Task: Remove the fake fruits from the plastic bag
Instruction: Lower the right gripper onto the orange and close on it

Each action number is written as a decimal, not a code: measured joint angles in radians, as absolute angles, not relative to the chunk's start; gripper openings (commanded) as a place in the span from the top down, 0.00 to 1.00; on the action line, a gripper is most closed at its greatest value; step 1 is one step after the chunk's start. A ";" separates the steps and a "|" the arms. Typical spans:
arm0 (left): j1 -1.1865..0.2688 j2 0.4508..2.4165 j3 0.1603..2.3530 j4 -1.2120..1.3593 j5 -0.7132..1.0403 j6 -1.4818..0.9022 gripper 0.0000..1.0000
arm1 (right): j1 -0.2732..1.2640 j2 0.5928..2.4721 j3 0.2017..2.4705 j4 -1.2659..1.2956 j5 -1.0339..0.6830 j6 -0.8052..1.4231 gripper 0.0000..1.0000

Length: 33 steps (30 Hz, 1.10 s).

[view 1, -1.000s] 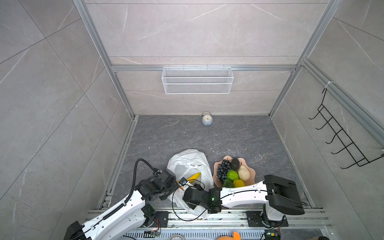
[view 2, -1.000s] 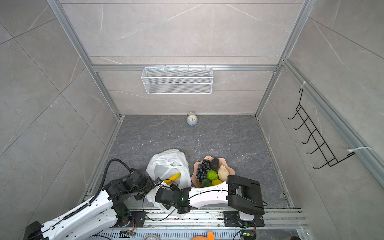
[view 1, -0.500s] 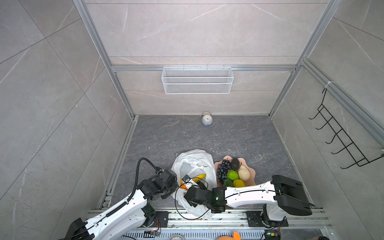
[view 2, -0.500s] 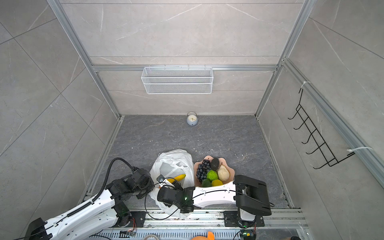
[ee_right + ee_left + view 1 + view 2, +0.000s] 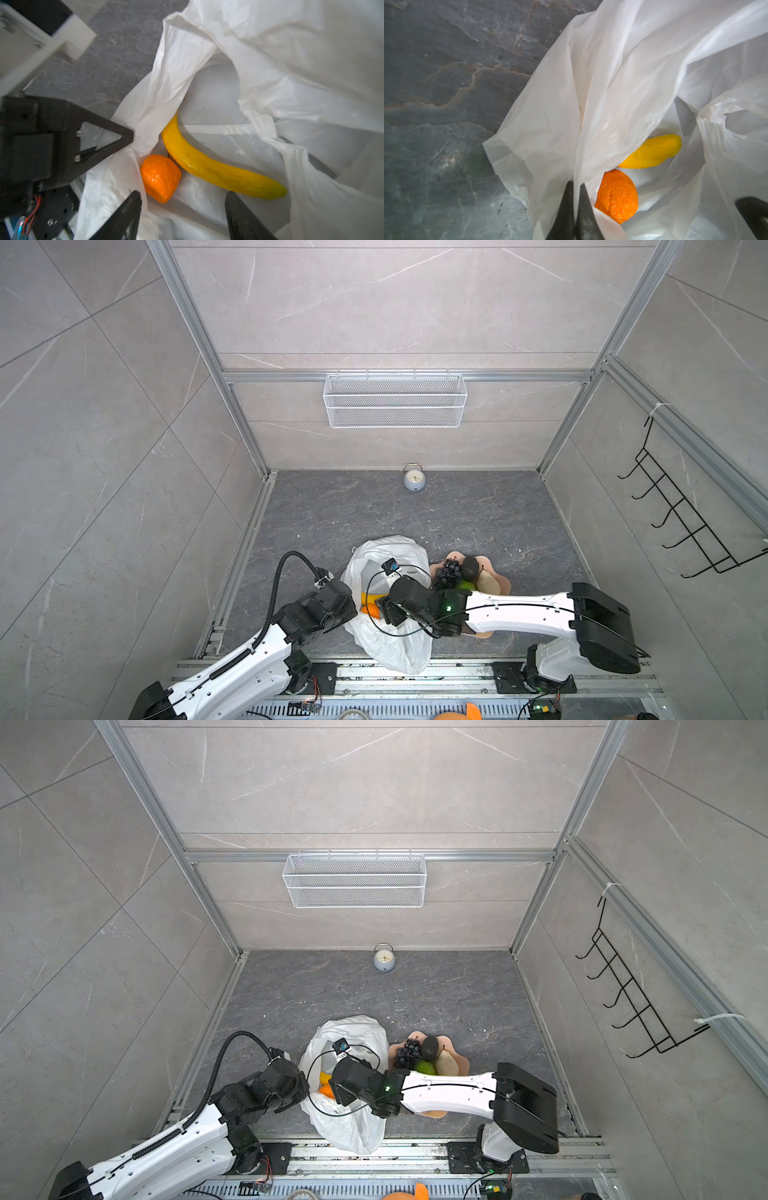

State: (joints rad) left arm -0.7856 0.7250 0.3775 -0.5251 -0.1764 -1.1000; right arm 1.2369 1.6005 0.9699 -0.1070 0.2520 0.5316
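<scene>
The white plastic bag [image 5: 390,547] [image 5: 353,1027] lies crumpled near the front rail, its mouth held open. Inside it lie an orange fruit [image 5: 160,177] [image 5: 616,197] and a yellow banana [image 5: 218,168] [image 5: 652,153], touching each other. My left gripper [image 5: 576,184] is shut on the bag's left rim, with a fold of film pinched between its fingers. My right gripper [image 5: 182,193] hangs open inside the bag's mouth, just short of the orange fruit and holding nothing. A grape bunch [image 5: 448,572], a green fruit [image 5: 467,585] and a beige one [image 5: 486,580] sit in the pink bowl [image 5: 500,580].
The bowl touches the bag's right side, partly under my right arm. A small grey alarm clock [image 5: 414,480] stands at the back wall. A white wire basket [image 5: 395,400] hangs above it. A black hook rack [image 5: 681,514] is on the right wall.
My left gripper has closed on the bag's rim. My right gripper has moved a little further over the bag's mouth, and the bag has shifted slightly.
</scene>
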 measured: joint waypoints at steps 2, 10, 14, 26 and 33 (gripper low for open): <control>-0.786 0.700 0.354 -0.509 -0.184 -1.079 1.00 | 1.235 1.650 1.000 -0.129 0.238 0.532 0.35; -0.786 0.659 0.312 -0.458 -0.208 -1.024 1.00 | 1.235 1.741 1.065 -0.167 0.128 0.531 0.35; -0.786 0.661 0.304 -0.437 -0.208 -1.016 1.00 | 1.235 1.766 1.087 -0.161 0.068 0.531 0.35; -0.786 0.667 0.295 -0.408 -0.207 -1.010 1.00 | 1.223 1.864 1.180 -0.233 0.116 0.588 0.36; -0.786 0.667 0.289 -0.399 -0.207 -1.010 1.00 | 1.209 1.907 1.232 -0.294 0.137 0.630 0.37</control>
State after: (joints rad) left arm -0.7856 0.6666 0.2893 -0.3988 -0.2070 -1.0100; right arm 1.2095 1.9072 1.2320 -0.2943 0.1368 0.6300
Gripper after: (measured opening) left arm 0.049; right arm 0.633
